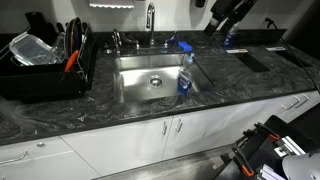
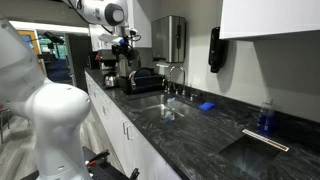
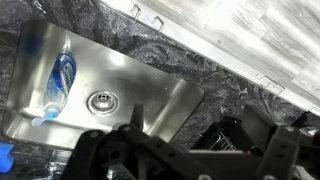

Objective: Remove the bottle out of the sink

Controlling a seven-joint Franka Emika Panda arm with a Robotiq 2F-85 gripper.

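The bottle (image 1: 185,70) is clear plastic with a blue top and bluish lower part. It stands leaning in the right end of the stainless steel sink (image 1: 140,85). In the wrist view the bottle (image 3: 60,80) lies against the sink's left wall, beside the round drain (image 3: 100,100). My gripper (image 3: 205,138) fills the bottom of that view, high above the sink (image 3: 150,85), with its fingers apart and nothing between them. In an exterior view the gripper (image 2: 125,43) hangs high above the counter near the dish rack. I can make out the bottle there.
A black dish rack (image 1: 45,65) with dishes stands beside the sink. The faucet (image 1: 150,18) rises behind the basin. A blue sponge (image 2: 206,105) and a small blue bottle (image 2: 265,118) sit on the dark marbled counter. A black dispenser (image 2: 215,48) hangs on the wall.
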